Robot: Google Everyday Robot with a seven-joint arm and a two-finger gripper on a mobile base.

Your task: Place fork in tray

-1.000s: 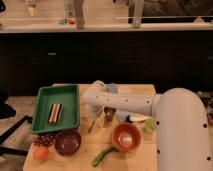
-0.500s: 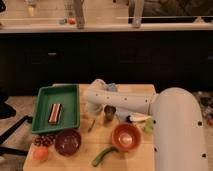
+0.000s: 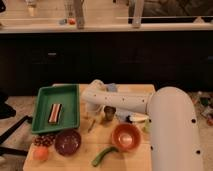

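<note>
Right of the tray [image 3: 70, 107], my claw [image 3: 107, 114] hangs low beside the fork [image 3: 91, 125], likely to seize it; whether it is apart or together I cannot tell.

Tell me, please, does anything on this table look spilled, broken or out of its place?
Nothing looks spilled or broken. Only the fork lies slanted on the table beside the tray, not in it. The claw is low over the table, close beside the fork.
</note>
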